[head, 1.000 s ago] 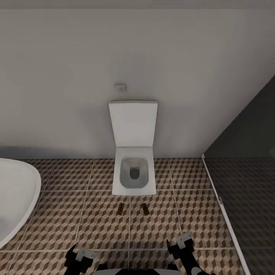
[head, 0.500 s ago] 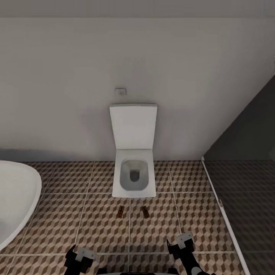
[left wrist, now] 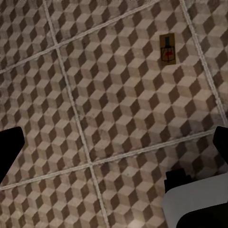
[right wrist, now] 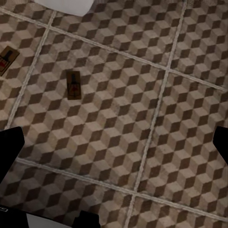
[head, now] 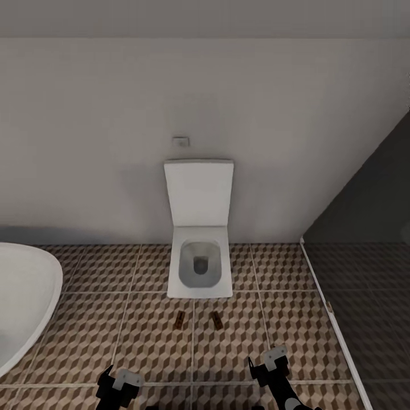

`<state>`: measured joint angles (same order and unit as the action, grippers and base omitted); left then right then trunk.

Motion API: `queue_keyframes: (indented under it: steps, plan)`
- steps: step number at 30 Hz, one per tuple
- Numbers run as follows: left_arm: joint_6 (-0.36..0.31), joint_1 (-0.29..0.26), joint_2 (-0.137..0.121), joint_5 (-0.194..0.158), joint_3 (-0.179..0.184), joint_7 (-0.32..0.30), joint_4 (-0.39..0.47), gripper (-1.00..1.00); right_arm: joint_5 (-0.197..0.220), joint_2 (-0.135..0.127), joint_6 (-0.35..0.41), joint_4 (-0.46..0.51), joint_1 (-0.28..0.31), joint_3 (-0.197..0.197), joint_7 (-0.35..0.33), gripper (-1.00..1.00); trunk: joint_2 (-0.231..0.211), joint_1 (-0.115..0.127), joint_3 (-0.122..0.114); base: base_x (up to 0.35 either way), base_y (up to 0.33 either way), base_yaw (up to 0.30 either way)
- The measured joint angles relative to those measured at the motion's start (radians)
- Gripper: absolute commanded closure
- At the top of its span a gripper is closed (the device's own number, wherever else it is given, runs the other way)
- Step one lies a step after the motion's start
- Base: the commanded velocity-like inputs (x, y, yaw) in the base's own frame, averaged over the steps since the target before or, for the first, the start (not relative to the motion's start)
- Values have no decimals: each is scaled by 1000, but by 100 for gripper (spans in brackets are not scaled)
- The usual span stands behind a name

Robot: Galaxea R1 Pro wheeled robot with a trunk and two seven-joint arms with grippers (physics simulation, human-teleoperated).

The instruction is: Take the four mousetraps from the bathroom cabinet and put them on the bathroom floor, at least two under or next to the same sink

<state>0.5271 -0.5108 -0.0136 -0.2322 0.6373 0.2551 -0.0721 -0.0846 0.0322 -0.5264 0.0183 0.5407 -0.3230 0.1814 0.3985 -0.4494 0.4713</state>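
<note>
Head view: two mousetraps lie on the bathroom floor (head: 85, 336) just in front of the toilet (head: 199, 267), side by side but apart — the left mousetrap (head: 179, 320) and the right mousetrap (head: 216, 320). Both grippers hang low at the near edge of the view, well short of the traps: the left gripper (head: 118, 386) sits nearer the camera and off to the left of them, the right gripper (head: 272, 364) nearer and off to the right. Nothing is held in either one; from the wrist cameras the dark fingertips of each stand wide apart at opposite edges, so both are spread open over bare tile.

The traps are small flat brown wooden boards, rectangular, each with thin wire and a red dot. The floor is large square tiles printed with a brown, beige and white cube pattern, split by pale grout lines. The toilet is a white, boxy block with its lid raised against the plain wall. A curved white basin (head: 23, 302) comes in at the left — a dark glass panel (head: 370, 273) closes the right.

Each trap's long axis runs roughly from the robot toward the toilet, the two tilted slightly.

The left wrist view catches one trap (left wrist: 168, 49) on the tile; the right wrist view shows both, one (right wrist: 73, 84) ahead of the fingers and another (right wrist: 6, 59) at the frame's edge.
</note>
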Motion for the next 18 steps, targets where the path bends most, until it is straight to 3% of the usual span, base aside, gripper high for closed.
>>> queue_keyframes:
  steps: [18]
  plan:
    - [-1,1,1,0,0,0,0,-100,0,1,1,0,0,0,0,-100,0,0,-29,0,0,0]
